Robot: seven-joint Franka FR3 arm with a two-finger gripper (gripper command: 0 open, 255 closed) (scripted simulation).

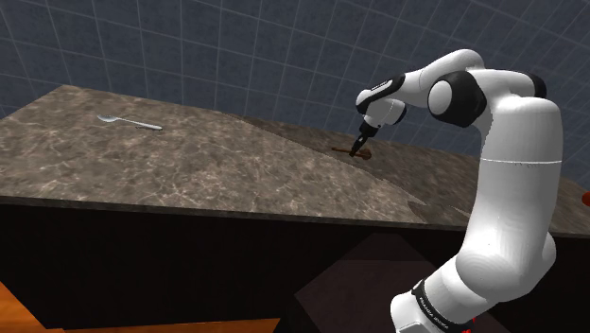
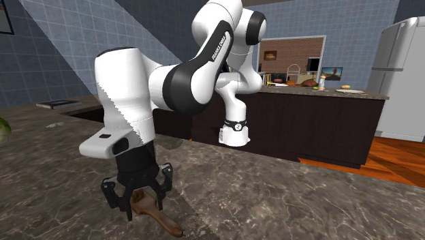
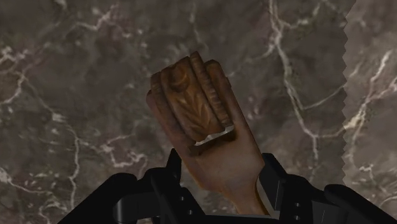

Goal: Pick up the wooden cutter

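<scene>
Inspection of the work surface: a dark grey-brown marble countertop (image 1: 217,170) with pale veining carries two loose items. The brown carved wooden cutter (image 1: 367,154) lies close to the countertop's far edge, below the blue tiled wall (image 1: 236,57), well apart from a slim pale spoon-like utensil (image 1: 130,121) that rests near the far corner at the shoulder view's left. The white arm bends down over the cutter, and the all-black two-finger gripper (image 1: 360,146) points straight at the surface. In the wrist view the cutter's ridged, carved head (image 3: 194,108) projects beyond the gripper (image 3: 222,167), while its flat handle runs back between the two fingers (image 3: 275,188), which press against it on either side (the handle takes up the full gap). The hand is therefore closed at a moderate width on the handle. In the second exterior view the gripper (image 2: 139,204) stands over the head end and the handle (image 2: 163,219) trails out low along the marble. Whether the cutter is off the surface cannot be determined.
</scene>
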